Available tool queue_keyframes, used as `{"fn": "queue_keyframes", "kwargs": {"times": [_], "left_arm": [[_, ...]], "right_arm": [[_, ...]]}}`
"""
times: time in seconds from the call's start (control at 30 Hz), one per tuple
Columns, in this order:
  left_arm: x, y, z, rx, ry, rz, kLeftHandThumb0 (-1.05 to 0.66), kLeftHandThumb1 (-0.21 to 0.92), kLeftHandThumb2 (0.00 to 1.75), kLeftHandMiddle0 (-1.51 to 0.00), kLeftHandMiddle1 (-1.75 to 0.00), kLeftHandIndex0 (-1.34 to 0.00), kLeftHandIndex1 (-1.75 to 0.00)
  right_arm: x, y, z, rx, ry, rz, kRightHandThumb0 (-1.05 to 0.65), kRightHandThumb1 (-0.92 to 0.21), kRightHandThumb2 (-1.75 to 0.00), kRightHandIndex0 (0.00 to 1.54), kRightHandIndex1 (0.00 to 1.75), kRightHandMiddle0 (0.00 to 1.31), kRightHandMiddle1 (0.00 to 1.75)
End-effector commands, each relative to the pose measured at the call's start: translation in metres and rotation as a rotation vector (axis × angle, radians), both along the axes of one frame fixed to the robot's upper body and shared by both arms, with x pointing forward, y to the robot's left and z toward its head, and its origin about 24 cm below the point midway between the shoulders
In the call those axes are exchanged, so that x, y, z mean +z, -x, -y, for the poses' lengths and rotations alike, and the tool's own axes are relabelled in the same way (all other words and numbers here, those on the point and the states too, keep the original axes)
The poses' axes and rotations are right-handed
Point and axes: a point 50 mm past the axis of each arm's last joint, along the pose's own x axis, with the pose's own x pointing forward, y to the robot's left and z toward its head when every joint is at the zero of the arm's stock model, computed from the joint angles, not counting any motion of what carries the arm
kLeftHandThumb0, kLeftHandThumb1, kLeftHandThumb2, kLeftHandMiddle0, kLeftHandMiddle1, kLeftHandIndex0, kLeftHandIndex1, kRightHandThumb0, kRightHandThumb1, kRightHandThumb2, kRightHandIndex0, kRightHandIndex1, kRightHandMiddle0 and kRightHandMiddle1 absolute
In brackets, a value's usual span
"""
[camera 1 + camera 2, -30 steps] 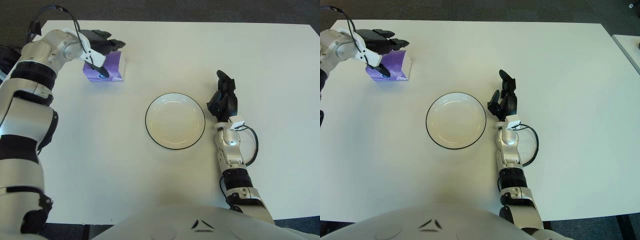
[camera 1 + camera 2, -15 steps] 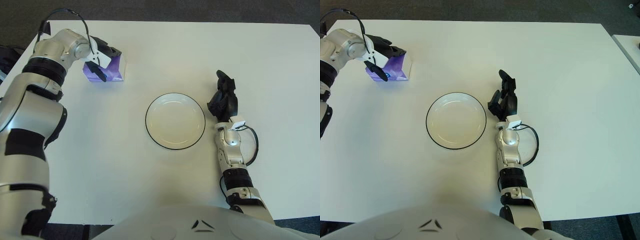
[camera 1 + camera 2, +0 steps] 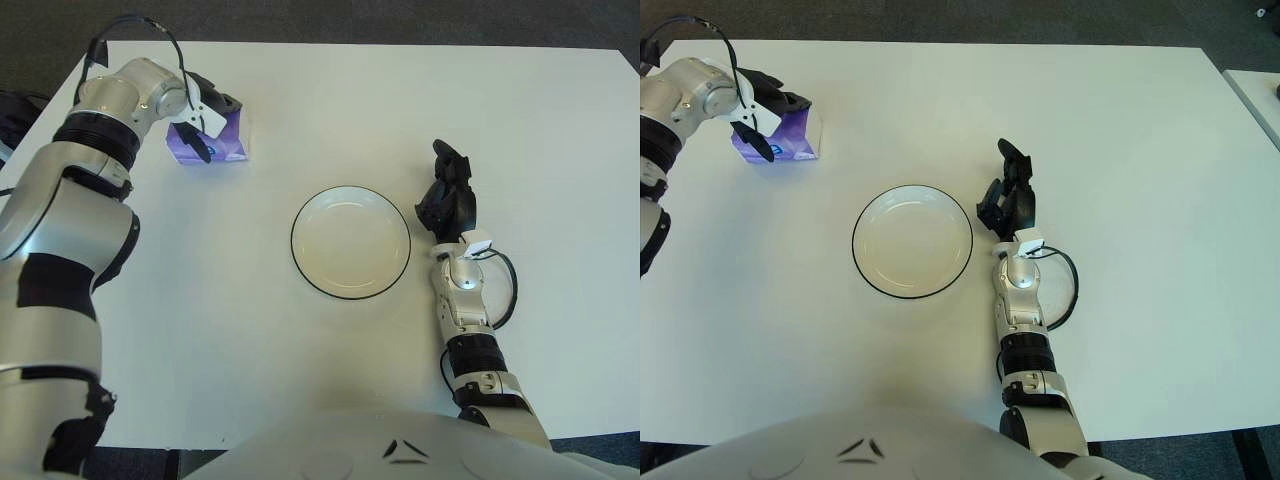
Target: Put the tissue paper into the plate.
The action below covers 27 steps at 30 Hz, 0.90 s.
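Left hand wraps the purple tissue pack at far-left bench, well apart from plate; pack looks light, soft, crushable, so grip its sides gently; right hand idle, relaxed beside plate.

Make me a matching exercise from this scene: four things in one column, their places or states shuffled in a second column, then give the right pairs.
Things
1. tissue pack
2. plate
3. left hand
4. right hand

Places or states
A. empty, near the middle of the table
B. resting on the table just right of the plate, holding nothing
C. purple, at the far left of the table
D. closed around the purple pack

Pairs: 1-C, 2-A, 3-D, 4-B
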Motion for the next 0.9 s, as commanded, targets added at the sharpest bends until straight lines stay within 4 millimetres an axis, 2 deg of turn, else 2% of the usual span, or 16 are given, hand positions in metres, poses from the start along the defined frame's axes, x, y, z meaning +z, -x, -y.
{"fn": "queue_keyframes", "kwargs": {"times": [0.0,0.43,0.87], "left_arm": [[0.000,-0.003,-0.008,0.029,-0.040,0.067,-1.05,0.89,0.09,0.00,0.00,0.00,0.00],[-0.002,-0.008,-0.019,-0.005,-0.069,0.283,-1.05,0.92,0.11,0.00,0.00,0.00,0.00],[0.004,-0.009,-0.021,-0.052,-0.025,0.437,-1.05,0.92,0.24,0.00,0.00,0.00,0.00]], "right_arm": [[-0.063,0.031,0.017,-0.057,-0.039,-0.273,-0.50,-0.92,-0.97,0.30,0.05,0.00,0.65],[-0.066,0.031,0.019,-0.060,-0.048,-0.284,-0.49,-0.92,-0.96,0.30,0.05,0.00,0.66],[-0.069,0.032,0.021,-0.053,-0.051,-0.294,-0.48,-0.92,-0.96,0.30,0.05,0.00,0.66]]}}
